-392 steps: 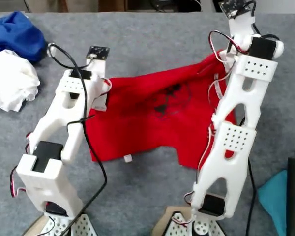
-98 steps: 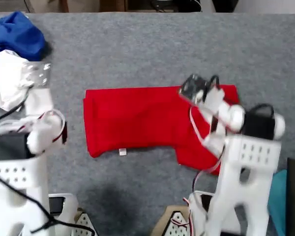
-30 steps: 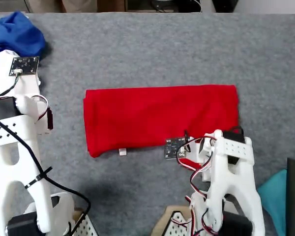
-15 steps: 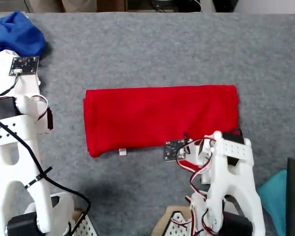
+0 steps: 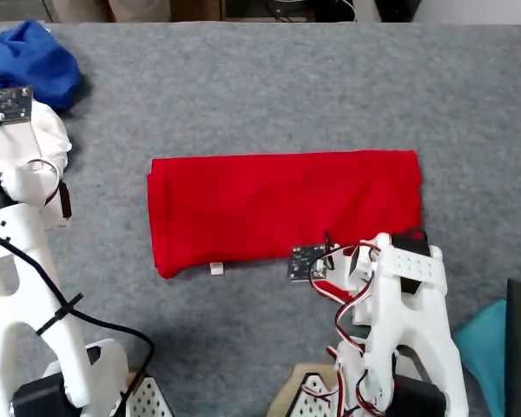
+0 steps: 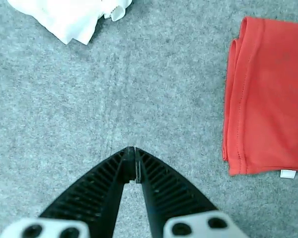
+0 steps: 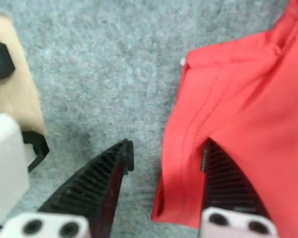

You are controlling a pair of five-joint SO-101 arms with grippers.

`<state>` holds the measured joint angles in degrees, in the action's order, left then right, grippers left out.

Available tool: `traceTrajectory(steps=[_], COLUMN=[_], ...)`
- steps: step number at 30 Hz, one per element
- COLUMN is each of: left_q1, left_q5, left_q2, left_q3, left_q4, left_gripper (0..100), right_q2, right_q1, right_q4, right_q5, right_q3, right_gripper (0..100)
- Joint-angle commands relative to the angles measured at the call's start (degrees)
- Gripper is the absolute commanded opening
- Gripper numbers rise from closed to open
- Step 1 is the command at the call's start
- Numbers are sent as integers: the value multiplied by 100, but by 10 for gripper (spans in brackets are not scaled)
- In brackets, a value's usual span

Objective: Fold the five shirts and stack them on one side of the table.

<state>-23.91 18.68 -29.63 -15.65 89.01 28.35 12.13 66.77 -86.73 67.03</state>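
Red, limp and surely light, the folded cloth shirt (image 5: 282, 208) wanted pinching at its stitched edge, which the spread right hand (image 7: 167, 146) straddled (left hand (image 6: 133, 161) pressed together).

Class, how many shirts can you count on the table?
4: red shirt folded mid-table; blue shirt at the far left corner; white shirt beside it; teal shirt at the right edge. Another may be hidden.

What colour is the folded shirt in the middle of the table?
The shirt is red, clearest in the high view.
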Motion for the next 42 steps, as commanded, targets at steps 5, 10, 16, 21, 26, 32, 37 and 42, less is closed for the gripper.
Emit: traceTrajectory(steps=[5, 10, 16, 21, 26, 32, 37, 42], left_q1=[-53, -53, -53, -53, -53, -53, -53, -62], left_q5=[18, 18, 18, 18, 18, 18, 18, 18], left_q2=[-48, -48, -48, -48, -48, -48, -48, -57], left_q3=[299, 299, 308, 308, 308, 308, 308, 308], left_q4=[-44, -44, -44, -44, -70, -62, -44, -44], left_gripper=[20, 20, 20, 20, 20, 20, 20, 20], right_q2=[-75, -75, -75, -75, -66, -75, -75, -84], right_q1=[75, 75, 66, 66, 66, 66, 57, 48], right_q4=[-202, -220, -220, -220, -167, 571, 993, 1029], right_q5=[642, 791, 791, 791, 791, 791, 765, 756], right_q3=[119, 119, 119, 101, 22, -971, -1754, -2202], right_gripper=[224, 223, 99, 62, 60, 5, 5, 5])
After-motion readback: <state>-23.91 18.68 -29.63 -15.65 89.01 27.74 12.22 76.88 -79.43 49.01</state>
